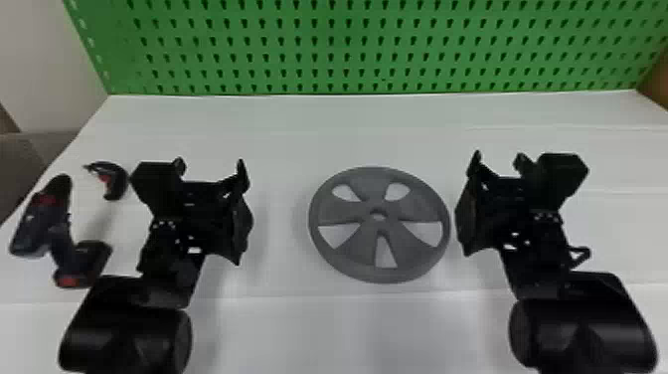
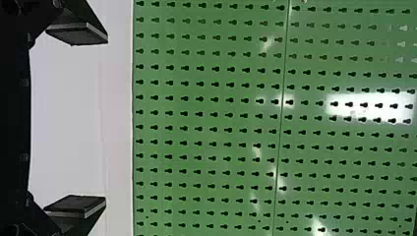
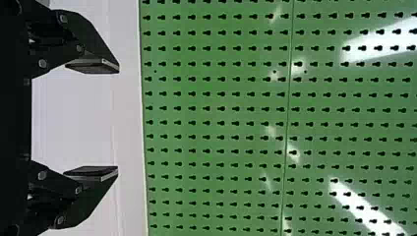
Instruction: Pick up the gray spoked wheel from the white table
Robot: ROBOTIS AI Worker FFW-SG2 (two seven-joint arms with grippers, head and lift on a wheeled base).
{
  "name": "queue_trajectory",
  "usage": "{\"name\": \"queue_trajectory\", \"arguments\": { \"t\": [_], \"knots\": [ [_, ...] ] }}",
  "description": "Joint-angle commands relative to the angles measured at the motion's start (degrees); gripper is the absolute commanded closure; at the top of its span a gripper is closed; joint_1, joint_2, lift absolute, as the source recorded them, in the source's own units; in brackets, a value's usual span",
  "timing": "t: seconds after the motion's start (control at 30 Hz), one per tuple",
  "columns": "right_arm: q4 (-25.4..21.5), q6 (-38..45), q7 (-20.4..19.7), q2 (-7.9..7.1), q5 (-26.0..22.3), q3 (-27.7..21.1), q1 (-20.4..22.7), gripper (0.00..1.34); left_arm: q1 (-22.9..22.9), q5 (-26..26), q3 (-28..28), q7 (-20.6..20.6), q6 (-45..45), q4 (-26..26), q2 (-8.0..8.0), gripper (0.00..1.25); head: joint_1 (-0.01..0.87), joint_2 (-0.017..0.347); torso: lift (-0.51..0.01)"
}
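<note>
The gray spoked wheel lies flat on the white table, near the middle of the head view. To its left, with a stretch of tabletop between, is my left gripper. My right gripper is just beside the wheel's right rim; whether the two touch I cannot tell. In the left wrist view my left gripper has its fingers far apart and holds nothing. The right wrist view has my right gripper open too, its fingers somewhat closer together, also holding nothing.
A black and red cordless drill lies at the table's left side, close to the left arm. Behind it is a small curved black and red object. A green pegboard rises along the table's back edge.
</note>
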Motion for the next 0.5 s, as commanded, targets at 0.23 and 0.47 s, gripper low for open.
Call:
{"name": "queue_trajectory", "arguments": {
  "t": [0.23,0.47],
  "knots": [
    [-3.9,18.2,0.0,-0.7,-0.3,0.1,-6.7,0.52,0.0,0.1,0.0,0.0,0.0,0.0,0.09,0.13,0.767,0.035,-0.107],
    [-5.3,27.6,-0.4,-1.5,-1.6,0.1,-11.2,0.52,0.1,0.2,0.1,-0.1,0.0,0.0,0.09,0.13,0.767,0.035,-0.107]
  ]
}}
